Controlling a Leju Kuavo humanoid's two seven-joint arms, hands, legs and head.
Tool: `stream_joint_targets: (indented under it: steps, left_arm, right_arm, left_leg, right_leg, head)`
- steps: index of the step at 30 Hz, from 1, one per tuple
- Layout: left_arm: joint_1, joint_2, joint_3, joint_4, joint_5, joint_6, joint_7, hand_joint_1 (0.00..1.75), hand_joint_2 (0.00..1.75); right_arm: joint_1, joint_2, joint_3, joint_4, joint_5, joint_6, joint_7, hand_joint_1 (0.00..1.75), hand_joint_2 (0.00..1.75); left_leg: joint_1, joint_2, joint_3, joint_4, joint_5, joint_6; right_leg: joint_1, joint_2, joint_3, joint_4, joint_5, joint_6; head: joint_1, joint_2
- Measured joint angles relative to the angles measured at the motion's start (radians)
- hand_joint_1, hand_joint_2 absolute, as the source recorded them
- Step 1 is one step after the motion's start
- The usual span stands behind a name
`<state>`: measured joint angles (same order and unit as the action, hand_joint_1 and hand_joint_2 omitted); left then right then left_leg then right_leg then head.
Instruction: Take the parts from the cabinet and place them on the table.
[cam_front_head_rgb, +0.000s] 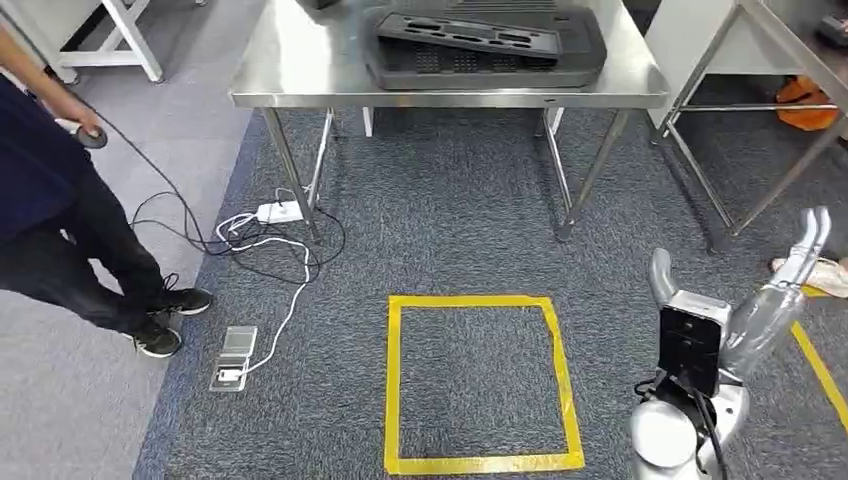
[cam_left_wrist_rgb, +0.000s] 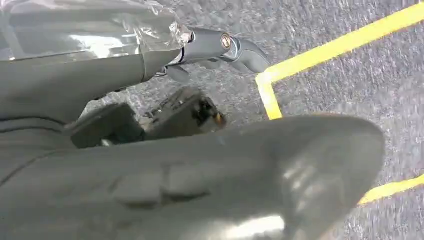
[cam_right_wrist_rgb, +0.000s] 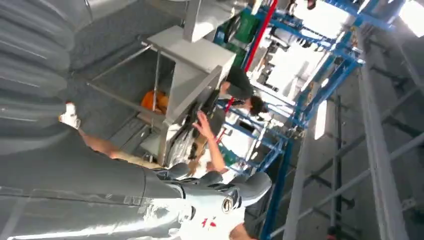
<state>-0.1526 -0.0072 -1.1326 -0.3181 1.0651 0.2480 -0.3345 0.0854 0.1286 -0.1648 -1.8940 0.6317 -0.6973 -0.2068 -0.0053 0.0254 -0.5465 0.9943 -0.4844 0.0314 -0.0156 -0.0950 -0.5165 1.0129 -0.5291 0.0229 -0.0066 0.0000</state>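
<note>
Head view: ribbed black plastic parts (cam_front_head_rgb: 485, 45) on steel table (cam_front_head_rgb: 300, 70); right hand (cam_front_head_rgb: 790, 270) fingers apart, empty; left unclear.

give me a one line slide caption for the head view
Robot faces a steel table carrying black parts, its right hand raised empty beside a yellow floor square.

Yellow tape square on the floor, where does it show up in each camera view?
Head view: yellow tape square lies low and central, in front of the steel table.
Left wrist view: one corner, beyond the left hand.
Right wrist view: not in it.
Shared landmark: grey carpet.
</note>
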Motion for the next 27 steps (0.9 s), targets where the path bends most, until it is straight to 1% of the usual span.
stream_joint_targets:
  steps: [1, 2, 3, 4, 5, 6, 7, 8, 9, 10, 11, 12, 13, 14, 15, 16, 17, 18, 19, 20, 21, 22, 23, 24, 25, 26, 27]
  left_arm:
    - [-0.003, 0.0, 0.0, 0.0, 0.0, 0.0, 0.0, 0.0, 0.0]
    - [-0.004, 0.0, 0.0, 0.001, 0.0, 0.0, 0.0, 0.0, 0.0]
    - [-0.004, 0.0, 0.0, 0.001, 0.0, -0.001, 0.0, 0.0, 0.0]
    - [-0.003, 0.0, 0.0, 0.001, 0.0, -0.001, 0.0, 0.0, 0.0]
    - [-0.002, 0.0, 0.0, 0.001, 0.0, -0.001, 0.0, 0.0, 0.0]
    - [-0.001, 0.0, 0.0, 0.002, 0.002, -0.001, 0.0, 0.0, 0.0]
    - [-0.002, 0.0, 0.0, 0.002, 0.003, -0.001, 0.0, 0.0, 0.0]
    - [-0.003, 0.0, 0.0, 0.002, 0.003, -0.001, 0.0, 0.0, 0.0]
    - [-0.003, 0.0, 0.0, 0.002, 0.003, -0.001, 0.0, 0.0, 0.0]
    - [-0.002, -0.001, 0.0, 0.002, 0.003, -0.001, 0.0, 0.0, 0.0]
    - [-0.005, -0.001, 0.0, 0.003, 0.003, -0.001, 0.0, 0.0, 0.0]
    - [-0.004, -0.001, 0.0, 0.003, 0.003, -0.001, 0.0, 0.0, 0.0]
    - [-0.003, -0.001, 0.0, 0.003, 0.003, -0.001, 0.0, 0.0, 0.0]
    - [-0.002, -0.001, 0.0, 0.003, 0.003, -0.001, 0.0, 0.0, 0.0]
    - [-0.002, -0.001, 0.0, 0.004, 0.003, -0.001, 0.0, 0.0, 0.0]
    - [-0.001, -0.001, 0.0, 0.004, 0.003, 0.0, 0.001, 0.0, 0.0]
    - [-0.003, -0.001, 0.0, 0.004, 0.003, 0.0, 0.0, 0.0, 0.0]
    - [-0.004, -0.001, 0.0, 0.004, 0.003, 0.0, 0.0, 0.0, 0.0]
    - [-0.004, -0.001, 0.0, 0.004, 0.003, 0.0, 0.0, 0.0, 0.0]
    - [-0.004, -0.001, 0.0, 0.004, 0.003, 0.001, 0.0, 0.0, 0.0]
    - [-0.002, -0.001, 0.0, 0.004, 0.003, 0.001, 0.001, 0.0, 0.0]
    - [-0.001, -0.001, 0.0, 0.004, 0.003, 0.001, 0.001, 0.0, 0.0]
    - [-0.001, -0.001, 0.0, 0.004, 0.003, 0.001, 0.001, 0.0, 0.0]
    - [-0.001, -0.001, 0.0, 0.004, 0.002, 0.001, 0.001, 0.0, 0.0]
    - [-0.002, -0.001, 0.0, 0.004, 0.002, 0.001, 0.001, 0.0, 0.0]
    - [-0.003, -0.001, 0.0, 0.004, 0.002, 0.001, 0.003, 0.0, 0.0]
    - [-0.004, -0.001, 0.0, 0.004, 0.001, 0.001, 0.003, 0.0, 0.0]
  right_arm:
    - [0.0, 0.0, 0.0, 0.0, 0.0, 0.0, 0.0, 0.0, 1.75]
    - [0.0, -0.002, 0.0, 0.0, 0.0, 0.0, 0.0, 0.0, 1.75]
    - [0.001, -0.003, 0.0, 0.0, 0.0, 0.0, 0.001, 0.0, 1.75]
    - [0.003, -0.003, 0.0, 0.0, 0.0, 0.0, 0.001, 0.0, 1.75]
    - [0.004, -0.003, 0.0, 0.0, 0.0, 0.0, 0.001, 0.0, 1.75]
    - [0.004, -0.004, 0.0, 0.0, 0.0, 0.0, 0.001, 0.0, 1.75]
    - [0.003, -0.005, 0.0, 0.0, 0.0, 0.0, 0.001, 0.0, 1.75]
    - [0.003, -0.007, 0.0, 0.0, 0.0, 0.0, 0.0, 0.0, 1.75]
    - [0.003, -0.008, 0.0, 0.0, 0.0, 0.0, 0.0, 0.0, 1.75]
    - [0.002, -0.009, 0.0, 0.0, 0.0, 0.0, 0.0, 0.0, 1.75]
    - [0.003, -0.01, 0.0, -0.001, 0.0, 0.0, 0.0, 0.0, 1.75]
    - [0.003, -0.01, 0.0, -0.001, 0.0, 0.0, 0.0, 0.0, 1.75]
    - [0.004, -0.01, 0.0, -0.001, 0.0, 0.0, 0.0, 0.0, 1.75]
    - [0.003, -0.01, 0.0, -0.001, 0.0, 0.0, 0.0, 0.0, 1.75]
    - [0.002, -0.01, 0.001, -0.001, 0.0, 0.001, 0.0, 0.0, 1.75]
    - [0.002, -0.01, 0.003, -0.001, 0.0, 0.001, -0.001, 0.0, 1.75]
    - [0.001, -0.01, 0.003, -0.001, 0.0, 0.001, -0.002, 0.0, 1.75]
    - [0.001, -0.01, 0.003, -0.001, 0.0, 0.001, -0.003, 0.0, 1.75]
    - [0.002, -0.01, 0.003, -0.001, 0.0, 0.001, -0.003, 0.0, 1.75]
    - [0.002, -0.01, 0.003, -0.001, 0.0, 0.001, -0.004, 0.0, 1.75]
    - [0.002, -0.01, 0.003, -0.001, 0.0, 0.001, -0.003, 0.0, 1.75]
    - [0.002, -0.01, 0.003, -0.001, 0.0, 0.001, -0.003, 0.0, 1.75]
    - [0.002, -0.01, 0.003, -0.001, 0.0, 0.001, -0.003, 0.0, 1.75]
    - [0.002, -0.01, 0.003, -0.001, 0.0, 0.001, -0.002, 0.0, 1.75]
    - [0.002, -0.01, 0.003, -0.001, 0.0, 0.001, 0.0, 0.0, 1.75]
    - [0.002, -0.01, 0.003, -0.001, 0.0, 0.001, 0.001, 0.0, 1.75]
    - [0.001, -0.012, 0.003, -0.001, 0.001, 0.001, 0.005, 0.0, 1.75]
  left_leg:
    - [0.001, -0.009, -0.001, -0.004, 0.004, 0.004]
    - [0.001, -0.016, -0.004, -0.004, 0.006, 0.008]
    - [0.001, -0.025, -0.006, -0.003, 0.007, 0.009]
    - [0.0, -0.035, -0.009, -0.001, 0.007, 0.009]
    - [-0.001, -0.046, -0.012, 0.002, 0.007, 0.01]
    - [-0.001, -0.058, -0.013, 0.005, 0.007, 0.01]
    - [-0.001, -0.069, -0.013, 0.008, 0.007, 0.009]
    - [-0.001, -0.083, -0.012, 0.013, 0.006, 0.008]
    - [-0.001, -0.095, -0.012, 0.017, 0.004, 0.005]
    - [0.0, -0.103, -0.019, 0.019, 0.004, 0.001]
    - [-0.002, -0.115, -0.03, 0.03, 0.005, -0.006]
    - [0.003, -0.125, -0.037, 0.027, 0.01, -0.014]
    - [0.006, -0.135, -0.039, 0.025, 0.013, -0.019]
    - [0.007, -0.148, -0.04, 0.021, 0.017, -0.026]
    - [0.003, -0.141, -0.04, 0.034, 0.008, -0.031]
    - [-0.001, -0.09, -0.052, 0.06, -0.013, -0.036]
    - [-0.001, -0.054, -0.075, 0.114, -0.049, -0.04]
    - [0.004, -0.04, -0.108, 0.189, -0.089, -0.045]
    - [0.009, -0.036, -0.143, 0.265, -0.122, -0.05]
    - [0.013, -0.035, -0.172, 0.328, -0.143, -0.053]
    - [0.015, -0.035, -0.179, 0.344, -0.138, -0.056]
    - [0.017, -0.034, -0.163, 0.314, -0.115, -0.056]
    - [0.017, -0.03, -0.123, 0.242, -0.074, -0.054]
    - [0.017, -0.02, -0.068, 0.138, -0.027, -0.05]
    - [0.013, 0.013, -0.014, 0.038, 0.006, -0.043]
    - [0.003, 0.037, -0.009, 0.02, -0.009, -0.039]
    - [0.003, 0.026, -0.011, 0.014, -0.002, -0.034]
  right_leg:
    - [0.0, 0.046, -0.013, 0.034, -0.029, 0.004]
    - [-0.002, 0.074, -0.043, 0.1, -0.071, 0.006]
    - [-0.002, 0.087, -0.079, 0.182, -0.111, 0.008]
    - [-0.001, 0.091, -0.119, 0.266, -0.143, 0.009]
    - [0.0, 0.091, -0.143, 0.314, -0.15, 0.01]
    - [0.0, 0.092, -0.139, 0.304, -0.127, 0.009]
    - [-0.001, 0.093, -0.114, 0.251, -0.085, 0.006]
    - [-0.001, 0.099, -0.071, 0.159, -0.032, 0.002]
    - [-0.002, 0.12, -0.029, 0.065, 0.015, -0.001]
    - [-0.005, 0.181, -0.009, 0.018, 0.006, -0.006]
    - [-0.006, 0.191, -0.009, -0.004, 0.009, -0.004]
    - [-0.005, 0.18, -0.015, 0.002, 0.01, -0.006]
    - [0.0, 0.173, -0.015, 0.003, 0.01, -0.007]
    - [0.001, 0.16, -0.013, 0.001, 0.012, -0.012]
    - [-0.012, 0.141, -0.01, -0.015, 0.018, -0.021]
    - [-0.011, 0.127, -0.008, -0.015, 0.021, -0.026]
    - [-0.01, 0.114, -0.006, -0.016, 0.021, -0.03]
    - [-0.01, 0.099, -0.007, -0.015, 0.02, -0.031]
    - [-0.009, 0.084, -0.007, -0.014, 0.02, -0.033]
    - [-0.008, 0.07, -0.008, -0.013, 0.019, -0.033]
    - [-0.008, 0.056, -0.008, -0.013, 0.018, -0.033]
    - [-0.008, 0.045, -0.007, -0.013, 0.017, -0.032]
    - [-0.008, 0.034, -0.005, -0.013, 0.015, -0.03]
    - [-0.009, 0.024, 0.0, -0.013, 0.012, -0.027]
    - [-0.008, 0.015, 0.006, -0.013, 0.009, -0.024]
    - [-0.003, 0.007, 0.008, -0.014, 0.006, -0.019]
    - [-0.003, 0.006, 0.008, -0.013, 0.005, -0.014]
  head:
    - [0.006, 0.0]
    - [0.01, 0.0]
    - [0.02, 0.0]
    - [0.026, 0.0]
    - [0.03, 0.0]
    - [0.034, 0.0]
    - [0.037, 0.0]
    - [0.042, 0.0]
    - [0.048, 0.0]
    - [0.05, 0.0]
    - [0.047, 0.0]
    - [0.047, 0.0]
    - [0.046, 0.0]
    - [0.046, 0.0]
    - [0.045, 0.0]
    - [0.038, 0.0]
    - [0.027, 0.0]
    - [0.022, 0.0]
    - [0.015, 0.0]
    - [0.013, 0.0]
    - [0.011, 0.0]
    - [0.009, 0.0]
    - [0.007, 0.0]
    - [0.006, 0.0]
    - [0.003, 0.0]
    - [0.002, 0.0]
    - [0.004, 0.0]
